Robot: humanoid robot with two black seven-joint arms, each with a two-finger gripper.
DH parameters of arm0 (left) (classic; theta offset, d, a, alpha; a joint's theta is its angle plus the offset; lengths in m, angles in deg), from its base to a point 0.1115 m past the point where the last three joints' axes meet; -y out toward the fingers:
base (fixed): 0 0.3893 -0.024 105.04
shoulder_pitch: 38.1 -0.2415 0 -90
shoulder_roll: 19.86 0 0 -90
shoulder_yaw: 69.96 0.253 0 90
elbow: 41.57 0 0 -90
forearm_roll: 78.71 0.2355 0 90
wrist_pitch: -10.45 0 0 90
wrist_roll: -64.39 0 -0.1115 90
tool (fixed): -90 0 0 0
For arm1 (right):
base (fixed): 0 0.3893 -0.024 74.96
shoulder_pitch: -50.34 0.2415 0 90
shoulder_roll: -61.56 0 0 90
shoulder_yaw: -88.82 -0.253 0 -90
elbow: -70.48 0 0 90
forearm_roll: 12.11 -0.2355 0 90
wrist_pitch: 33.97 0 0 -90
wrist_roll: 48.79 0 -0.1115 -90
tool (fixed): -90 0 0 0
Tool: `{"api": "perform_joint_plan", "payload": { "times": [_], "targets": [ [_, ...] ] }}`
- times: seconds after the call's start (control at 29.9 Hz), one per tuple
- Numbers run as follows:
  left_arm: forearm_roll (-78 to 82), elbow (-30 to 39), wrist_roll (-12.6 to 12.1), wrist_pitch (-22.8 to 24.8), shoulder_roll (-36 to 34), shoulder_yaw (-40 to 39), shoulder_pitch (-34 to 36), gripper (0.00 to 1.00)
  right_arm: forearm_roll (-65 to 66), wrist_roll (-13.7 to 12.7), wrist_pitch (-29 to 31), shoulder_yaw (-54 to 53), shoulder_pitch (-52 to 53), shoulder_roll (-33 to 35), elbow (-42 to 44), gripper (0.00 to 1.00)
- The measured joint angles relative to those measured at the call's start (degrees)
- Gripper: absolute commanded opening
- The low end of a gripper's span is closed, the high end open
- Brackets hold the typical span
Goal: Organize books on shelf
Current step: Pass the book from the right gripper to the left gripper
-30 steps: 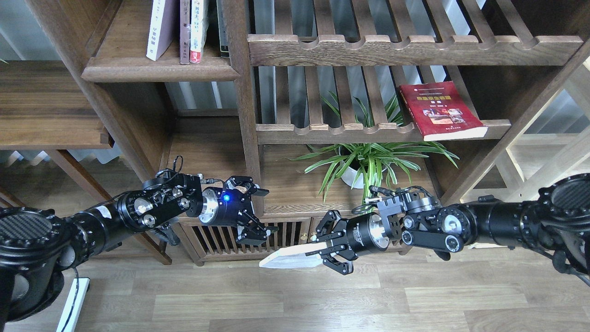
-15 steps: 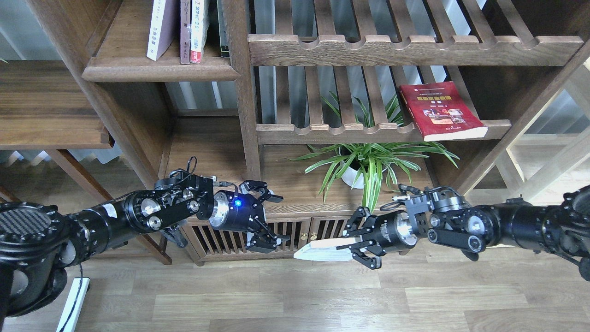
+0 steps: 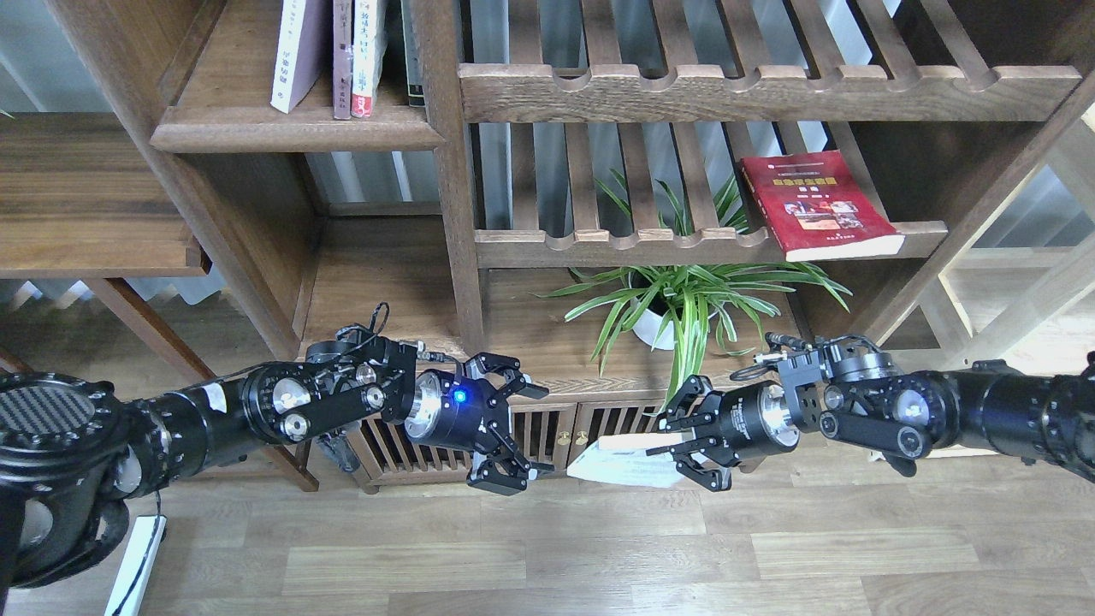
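Note:
My right gripper (image 3: 682,445) is shut on a pale lavender-white book (image 3: 618,467) and holds it flat, low in front of the cabinet, its free end pointing left. My left gripper (image 3: 525,436) is open and empty, just left of that book's free end and not touching it. A red book with a yellow title (image 3: 817,204) lies flat on the slatted rack at the right. The dark brown shelf with a rounded lip (image 3: 295,134) is at the upper left. The yellow-green book is out of view.
Several thin upright books (image 3: 342,56) stand on the dark shelf. A potted green plant (image 3: 684,304) stands on the low cabinet (image 3: 547,376) behind my grippers. Slatted racks (image 3: 753,90) fill the upper right. An upright post (image 3: 449,171) divides the bays. Wood floor lies below.
Both grippers have moved to the right. The right gripper has drawn back right with the pale book, and the left gripper has followed it.

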Motion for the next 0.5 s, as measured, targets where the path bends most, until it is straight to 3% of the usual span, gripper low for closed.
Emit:
{"api": "perform_joint_plan", "payload": {
  "times": [0.5],
  "targets": [
    [0.2,-0.3,-0.2,0.0,0.0,0.0,-0.7,0.98,-0.1,0.0,0.7,-2.4,5.4,2.7,-9.4,0.09]
  ]
}}
